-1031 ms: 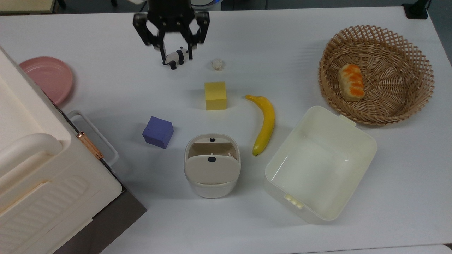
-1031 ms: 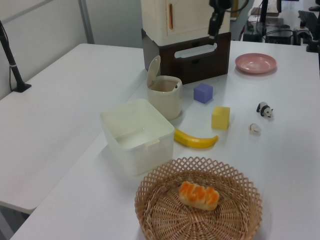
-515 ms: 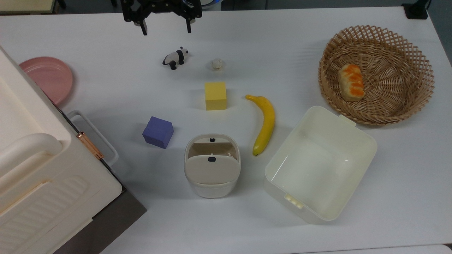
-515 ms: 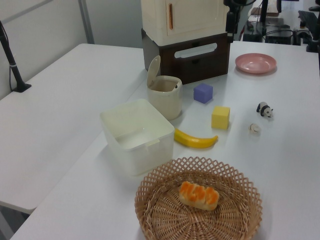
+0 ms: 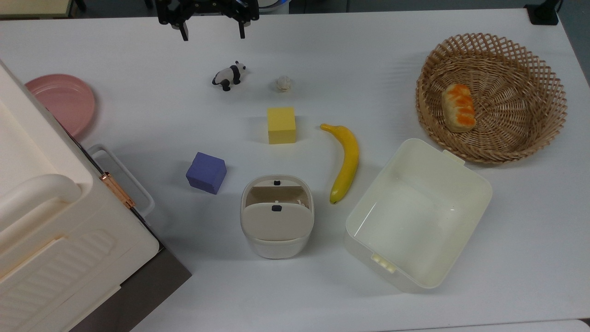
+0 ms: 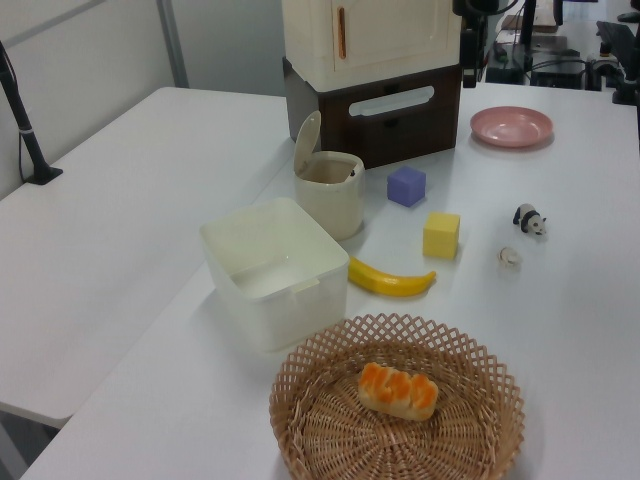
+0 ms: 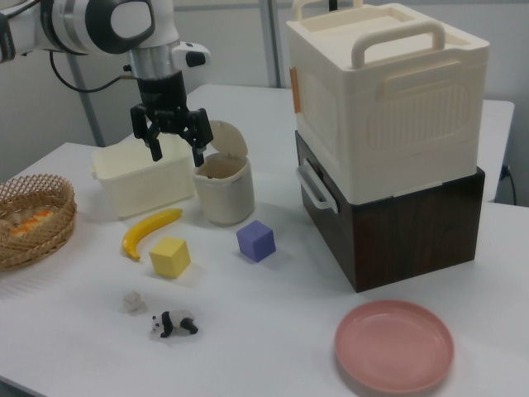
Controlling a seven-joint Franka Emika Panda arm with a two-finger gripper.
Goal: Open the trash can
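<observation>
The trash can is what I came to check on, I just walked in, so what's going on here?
The trash can stands on the white table with its flip lid tipped up, so it is open. The robot's gripper hangs open and empty above the far edge of the table in the top view, touching nothing. The purple cube and banana lie on either side of the can.

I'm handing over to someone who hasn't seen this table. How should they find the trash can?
Start from the big cream storage box stacked on a dark base at the top view's left edge, then move right past the purple cube. The trash can stands just beyond it, beside the banana. Unlike the larger lidless tub, it is small, rounded, with a beige lid flipped up.
</observation>
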